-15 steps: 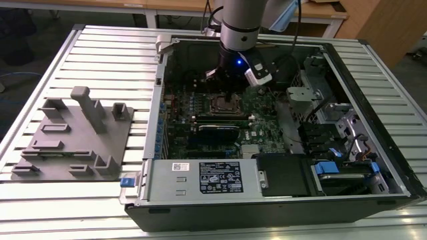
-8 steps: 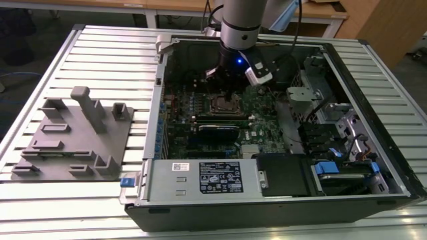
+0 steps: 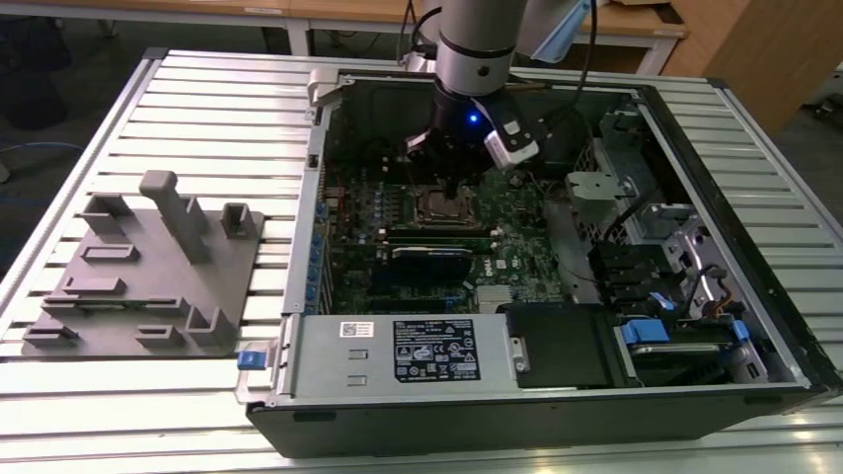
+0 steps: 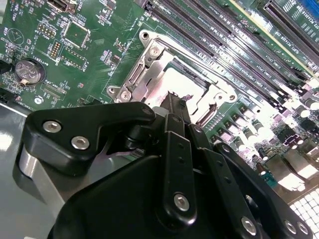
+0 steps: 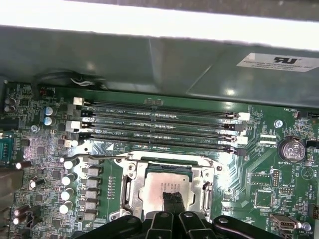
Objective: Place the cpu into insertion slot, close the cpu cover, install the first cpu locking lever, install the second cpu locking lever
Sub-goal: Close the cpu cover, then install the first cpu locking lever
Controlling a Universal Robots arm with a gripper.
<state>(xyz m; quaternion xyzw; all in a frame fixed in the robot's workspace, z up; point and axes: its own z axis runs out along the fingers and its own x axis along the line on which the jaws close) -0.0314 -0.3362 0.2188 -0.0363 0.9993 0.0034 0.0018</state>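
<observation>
We saw the claw (image 5: 172, 200) closed, tips on the cpu (image 5: 153, 191) in the insertion slot (image 5: 127, 175), grey tray (image 3: 138, 272) at nine o'clock of the case (image 3: 527, 425) in the exterior view

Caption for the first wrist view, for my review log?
Gripper over the chip seated in its socket on the green board, beside long memory slots.

Wrist views close above cpu (image 5: 153, 190)
</observation>
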